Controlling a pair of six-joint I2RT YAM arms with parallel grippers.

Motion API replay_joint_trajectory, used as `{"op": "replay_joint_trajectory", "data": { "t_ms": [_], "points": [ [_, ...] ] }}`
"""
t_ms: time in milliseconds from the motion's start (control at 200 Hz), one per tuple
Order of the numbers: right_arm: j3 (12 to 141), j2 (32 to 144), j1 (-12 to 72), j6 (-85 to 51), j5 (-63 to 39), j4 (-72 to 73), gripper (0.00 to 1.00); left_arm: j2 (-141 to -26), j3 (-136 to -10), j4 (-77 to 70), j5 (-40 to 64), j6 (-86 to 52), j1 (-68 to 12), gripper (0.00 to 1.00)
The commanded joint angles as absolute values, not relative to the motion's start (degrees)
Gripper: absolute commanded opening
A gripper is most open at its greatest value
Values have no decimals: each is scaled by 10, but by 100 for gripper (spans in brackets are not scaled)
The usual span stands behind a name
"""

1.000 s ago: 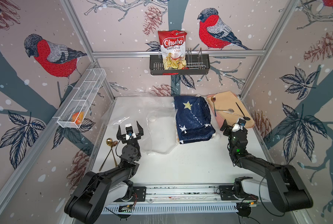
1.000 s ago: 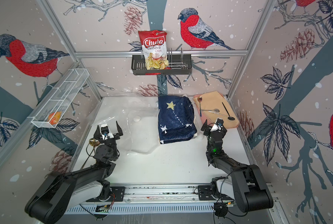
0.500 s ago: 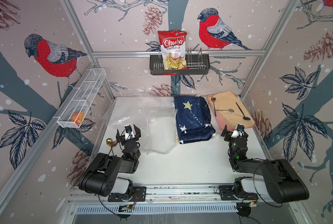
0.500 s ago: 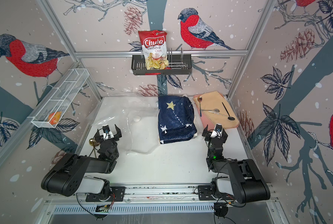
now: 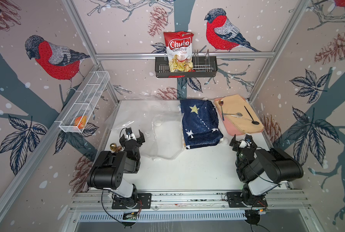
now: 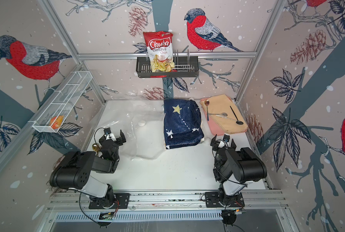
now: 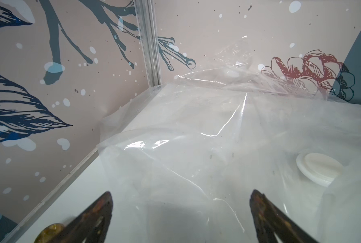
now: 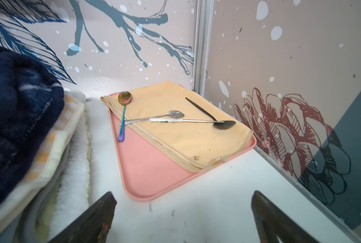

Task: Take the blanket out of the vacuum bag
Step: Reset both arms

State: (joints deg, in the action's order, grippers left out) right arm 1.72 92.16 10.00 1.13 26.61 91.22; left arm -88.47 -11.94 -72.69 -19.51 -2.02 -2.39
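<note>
Your arms have folded back, lower frame; left end effector (image 5: 132, 135) and right end effector (image 5: 242, 141) gape empty. At centre, blanket (image 5: 200, 124) lies outside bag (image 5: 147, 124): task apparently done.

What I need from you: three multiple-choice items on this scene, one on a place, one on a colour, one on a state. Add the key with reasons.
1. The blanket lies:
A in the wall rack
B on the table, between vacuum bag and tray
C on the tray

2. The tray is:
A green
B pink
C black

3. The left gripper and right gripper are:
A both open
B both shut
C one shut on a spoon

Key: B, its navy folds lie uncovered in both top views. B, pink shows beside the beige cloth. A, each wrist view shows jaws spread wide.
</note>
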Motion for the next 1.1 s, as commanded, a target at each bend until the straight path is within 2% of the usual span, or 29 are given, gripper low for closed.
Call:
{"op": "replay_joint_trajectory", "data": {
  "t_ms": [0,125,305,1096],
  "points": [
    [44,906,91,-6,284,944,100,-889,-119,-772,-180,-27,-24,99],
    [107,882,31,-64,211,775,100,-889,-118,-771,-172,-22,-24,99],
    [101,882,23,-68,195,787,100,-891,-119,-776,-168,-17,-25,99],
    [91,892,66,-34,260,829,100,-894,-114,-792,-193,-2,-43,99]
  ]
}}
